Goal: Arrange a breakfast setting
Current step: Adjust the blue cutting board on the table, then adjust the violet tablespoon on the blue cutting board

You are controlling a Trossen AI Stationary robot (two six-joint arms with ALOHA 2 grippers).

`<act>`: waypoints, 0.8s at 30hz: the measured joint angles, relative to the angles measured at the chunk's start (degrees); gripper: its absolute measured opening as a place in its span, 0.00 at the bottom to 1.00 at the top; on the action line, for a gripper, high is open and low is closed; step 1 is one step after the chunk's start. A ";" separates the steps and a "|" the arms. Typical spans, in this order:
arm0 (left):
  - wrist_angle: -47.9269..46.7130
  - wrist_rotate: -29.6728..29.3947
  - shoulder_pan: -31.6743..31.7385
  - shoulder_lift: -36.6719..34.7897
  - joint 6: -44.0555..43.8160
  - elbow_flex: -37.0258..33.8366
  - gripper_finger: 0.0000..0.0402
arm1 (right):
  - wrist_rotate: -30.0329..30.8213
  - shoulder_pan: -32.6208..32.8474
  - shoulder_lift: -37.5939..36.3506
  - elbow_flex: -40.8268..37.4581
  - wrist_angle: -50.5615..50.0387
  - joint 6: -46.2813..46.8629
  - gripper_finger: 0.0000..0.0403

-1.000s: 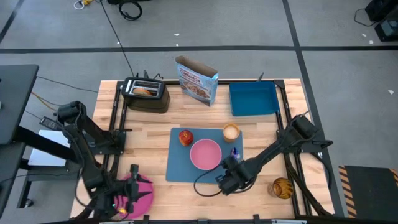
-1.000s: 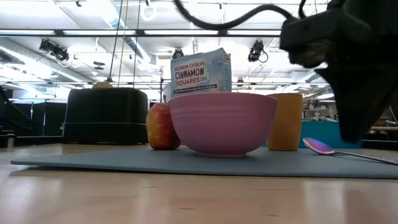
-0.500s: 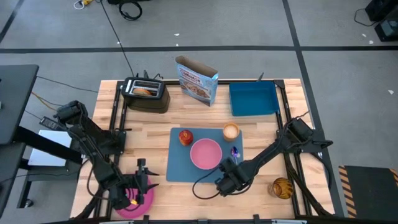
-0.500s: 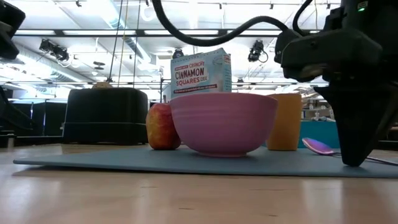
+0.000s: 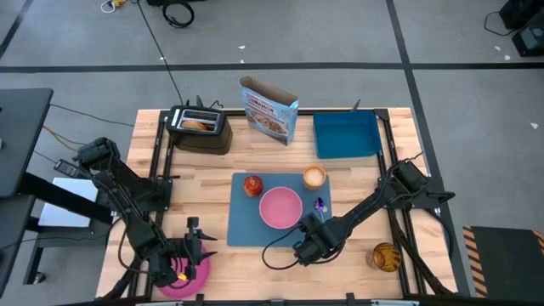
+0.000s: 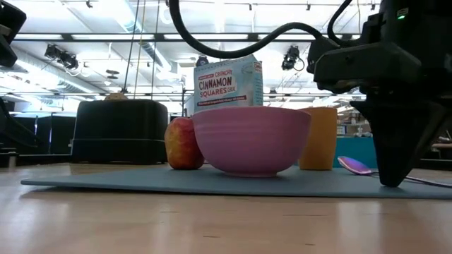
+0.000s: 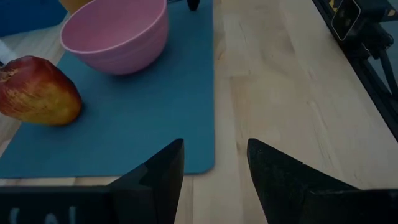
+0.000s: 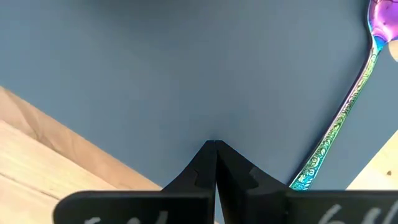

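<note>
Nearest on the placemat (image 5: 272,223) we see the right gripper (image 5: 308,248) (its 2 fingers pressed together) beside the spoon (image 8: 341,134), then the bowl (image 5: 280,209), apple (image 5: 253,186) and cup (image 5: 315,178); left gripper (image 7: 212,165) stands apart, empty.

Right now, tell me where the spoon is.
In the high view the spoon lies on the blue placemat's right edge, right of the pink bowl, below the tan cup, beside the shut right gripper.

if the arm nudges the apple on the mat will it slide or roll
Probably roll or wobble: the apple is rounded and rests on a small base. It looks lopsided in the left wrist view, so its path may curve. The placemat lies flat, offering little to stop it.
</note>
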 joint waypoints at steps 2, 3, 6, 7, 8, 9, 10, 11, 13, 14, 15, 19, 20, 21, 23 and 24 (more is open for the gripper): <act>0.00 0.00 0.00 0.00 -0.02 0.00 0.46 | 0.41 -0.32 -0.02 -0.03 -0.01 -0.28 0.03; 0.00 0.00 0.00 0.00 -0.02 0.00 0.46 | 0.52 -0.49 -0.19 -0.09 -0.01 -0.51 0.03; -0.01 0.00 0.00 0.00 -0.02 0.00 0.46 | 0.73 -0.76 -0.69 0.04 -0.79 -0.91 0.02; -0.02 0.00 0.00 0.00 -0.02 0.00 0.46 | 1.00 -0.76 -0.78 0.58 -2.18 -0.95 0.02; -0.02 0.00 0.00 0.00 -0.02 0.00 0.46 | 1.54 -0.78 -1.17 1.35 -3.73 -0.99 0.02; -0.02 0.00 0.00 0.00 -0.02 0.00 0.46 | 2.36 -0.78 -1.68 2.45 -5.57 -0.88 0.02; -0.02 0.00 0.00 0.00 0.02 0.00 0.46 | 3.38 -0.75 -2.42 3.68 -7.60 -0.36 0.02; -0.04 -0.02 0.00 0.00 0.00 0.00 0.46 | 4.85 -0.60 -3.10 4.90 -10.06 0.47 0.02; -0.02 -0.02 0.00 0.00 0.00 0.00 0.46 | 7.61 -0.29 -4.12 6.59 -14.71 2.73 0.03; 0.00 -0.02 0.00 0.00 -0.02 0.00 0.46 | 8.24 -0.27 -4.51 7.04 -16.10 3.54 0.03; 0.00 -0.02 0.00 0.00 -0.03 0.00 0.46 | 8.28 -0.30 -4.94 7.21 -17.41 4.40 0.04; 0.87 -0.03 -0.08 -0.02 -0.08 0.00 0.46 | 5.94 -2.04 -5.56 6.07 -21.35 8.10 0.09; 0.90 -0.04 -0.20 -0.02 -0.33 0.00 0.46 | 5.30 -2.57 -5.47 5.30 -21.48 8.17 0.10; 0.90 -0.03 -0.28 -0.02 -0.54 0.00 0.46 | 4.65 -3.06 -5.47 4.42 -21.30 8.03 0.12; 0.85 -0.04 -0.59 -0.02 -1.58 0.00 0.46 | 3.54 -4.01 -5.48 2.47 -19.01 7.42 0.16; 0.88 -0.04 -0.77 -0.02 -1.77 0.00 0.46 | 3.38 -4.29 -5.46 1.60 -17.94 7.20 0.18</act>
